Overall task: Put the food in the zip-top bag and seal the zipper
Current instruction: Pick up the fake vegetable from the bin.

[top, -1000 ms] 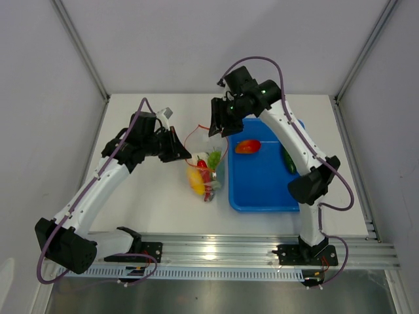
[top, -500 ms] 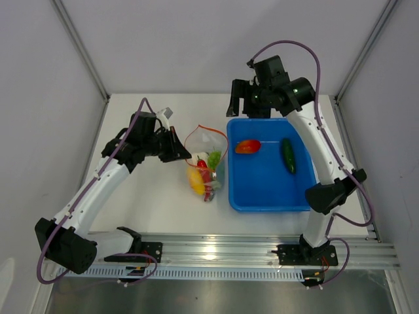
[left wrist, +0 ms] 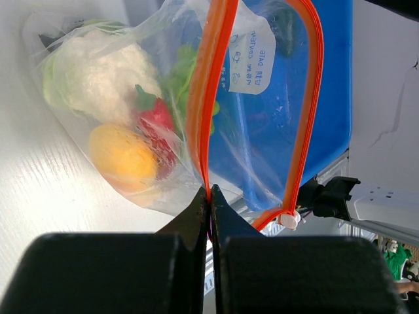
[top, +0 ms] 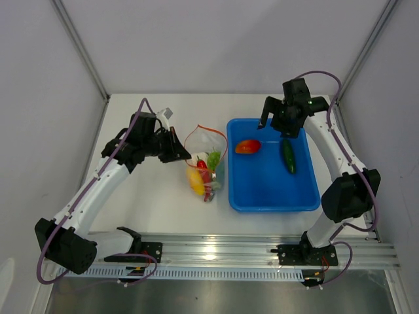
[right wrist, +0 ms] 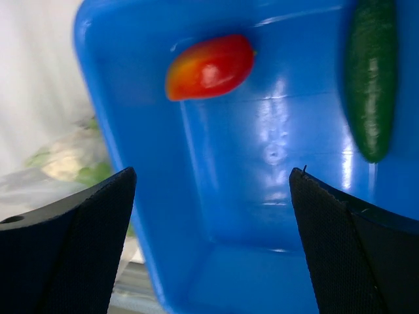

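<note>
Loading step. Left gripper pinches zipper, bag mouth agape; right gripper hangs spread above tray. Next: we pick tomato or cucumber.

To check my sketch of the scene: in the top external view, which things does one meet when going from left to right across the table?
left pincer → zip-top bag → red tomato → dark green cucumber; the last two lie in the blue tray.

bag mouth open, tray middle apparently free
</note>
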Robot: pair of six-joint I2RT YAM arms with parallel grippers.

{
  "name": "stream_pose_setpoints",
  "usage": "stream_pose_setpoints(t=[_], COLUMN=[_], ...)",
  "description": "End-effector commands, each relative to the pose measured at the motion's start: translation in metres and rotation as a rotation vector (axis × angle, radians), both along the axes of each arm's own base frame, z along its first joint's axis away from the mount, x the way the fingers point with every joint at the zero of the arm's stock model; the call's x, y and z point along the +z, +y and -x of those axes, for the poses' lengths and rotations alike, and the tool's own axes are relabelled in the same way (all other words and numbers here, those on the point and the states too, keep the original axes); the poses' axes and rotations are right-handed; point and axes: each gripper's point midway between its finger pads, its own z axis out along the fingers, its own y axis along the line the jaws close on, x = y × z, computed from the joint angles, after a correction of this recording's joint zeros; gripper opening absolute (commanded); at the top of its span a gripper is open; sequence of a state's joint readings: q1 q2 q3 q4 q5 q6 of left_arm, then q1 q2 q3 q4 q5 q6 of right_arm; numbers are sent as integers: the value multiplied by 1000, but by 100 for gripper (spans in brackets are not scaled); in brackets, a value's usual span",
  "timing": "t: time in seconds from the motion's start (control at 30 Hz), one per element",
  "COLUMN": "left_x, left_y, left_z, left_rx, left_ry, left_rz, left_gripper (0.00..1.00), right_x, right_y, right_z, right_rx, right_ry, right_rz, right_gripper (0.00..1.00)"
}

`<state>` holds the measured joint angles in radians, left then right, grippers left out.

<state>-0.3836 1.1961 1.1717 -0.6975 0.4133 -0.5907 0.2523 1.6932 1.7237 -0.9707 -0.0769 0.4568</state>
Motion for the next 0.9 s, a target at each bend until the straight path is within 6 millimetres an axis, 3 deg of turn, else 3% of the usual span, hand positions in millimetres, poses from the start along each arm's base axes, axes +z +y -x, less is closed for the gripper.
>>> stream_pose_setpoints(t=[0.0,0.23,0.43,0.87], left_x=[16,16,13,10], left_y=[3,1,0,-1], left_z=[-1,-4,-4,-2], left_rx=[-10,-14,-14,-10], left_ry=[-77,-77,-62,-52], left_rz=[8,11,15,24], left_gripper=[1,1,1,0], right_x=[19,-38,-69,-126], right_y=[-33,-68,-93,-87], right_z=[-14,-10,-10,-15], right_rx=[-52,-20,-44,-28], right_ry=[-163,-25,-25,-18], right_rz=[119,364,513,619], right_gripper=[99,99,96,91])
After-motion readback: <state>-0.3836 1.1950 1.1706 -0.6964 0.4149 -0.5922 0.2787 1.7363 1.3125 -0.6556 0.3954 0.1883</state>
